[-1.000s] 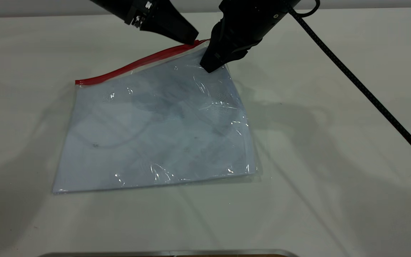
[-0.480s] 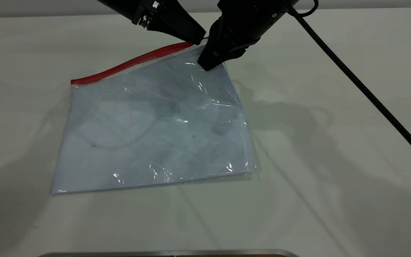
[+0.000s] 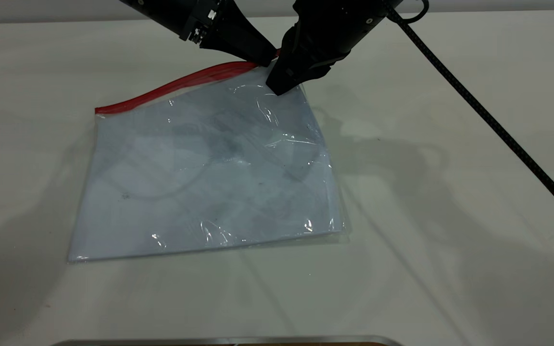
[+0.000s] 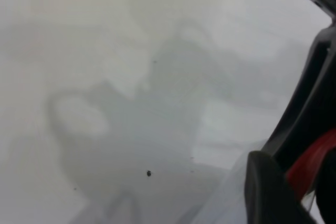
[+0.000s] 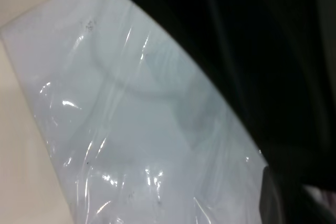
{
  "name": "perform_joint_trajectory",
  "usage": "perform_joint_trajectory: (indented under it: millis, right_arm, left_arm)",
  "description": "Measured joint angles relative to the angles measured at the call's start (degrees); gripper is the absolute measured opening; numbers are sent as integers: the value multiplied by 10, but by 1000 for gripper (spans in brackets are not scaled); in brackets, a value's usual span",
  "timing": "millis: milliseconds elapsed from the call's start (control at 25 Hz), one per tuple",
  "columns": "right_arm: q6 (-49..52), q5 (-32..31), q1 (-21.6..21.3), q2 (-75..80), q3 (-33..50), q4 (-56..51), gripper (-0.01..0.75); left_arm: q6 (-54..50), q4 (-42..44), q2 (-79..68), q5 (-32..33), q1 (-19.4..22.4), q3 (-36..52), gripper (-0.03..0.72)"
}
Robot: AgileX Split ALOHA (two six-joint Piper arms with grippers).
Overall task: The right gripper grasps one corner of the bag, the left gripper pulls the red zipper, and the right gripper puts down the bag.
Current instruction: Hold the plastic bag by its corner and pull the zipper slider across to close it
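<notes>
The right gripper [image 3: 281, 85] is covering the bag's [image 3: 209, 168] corner — its jaws' grip and the slider tab are staying hidden.

A clear, pale bluish-white plastic bag [image 3: 209, 173] bears a bright red zipper strip [image 3: 176, 86]. Both pointed end effectors, left [image 3: 262, 56] and right [image 3: 279, 86], are black; the tabletop [image 3: 450, 240] is plain off-white.

We see the bag [image 3: 205, 173], a flat clear pouch with pale bluish-white sheets inside, lying on the desk [image 3: 450, 240] with its far right corner [image 3: 270, 72] raised toward one o'clock. The red zipper [image 3: 176, 85] runs along its far edge from nine o'clock up toward twelve, bowing slightly near the raised end.
</notes>
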State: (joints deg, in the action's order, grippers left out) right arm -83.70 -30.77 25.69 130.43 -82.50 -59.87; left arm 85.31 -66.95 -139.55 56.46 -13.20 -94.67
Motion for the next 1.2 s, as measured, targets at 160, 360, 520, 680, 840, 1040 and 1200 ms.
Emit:
perform_joint_trajectory:
  millis: [160, 360, 520, 680, 840, 1040, 1200]
  right_arm:
    - [0, 2, 0, 0, 0, 0, 35]
    - [0, 2, 0, 0, 0, 0, 35]
    - [0, 4, 0, 0, 0, -1, 35]
    - [0, 6, 0, 0, 0, -1, 35]
    - [0, 7, 0, 0, 0, -1, 35]
    - [0, 9, 0, 0, 0, 0, 35]
    - [0, 14, -1, 0, 0, -1, 35]
  left_arm:
    - [2, 0, 0, -4, 0, 0, 198]
    - [4, 0, 0, -6, 0, 0, 175]
    - [13, 0, 0, -13, -1, 0, 145]
    - [21, 0, 0, -15, -1, -1, 97]
    - [22, -2, 0, -15, -1, -1, 84]
    - [32, -7, 0, -16, -1, -1, 83]
    - [44, -15, 0, -13, -1, -1, 78]
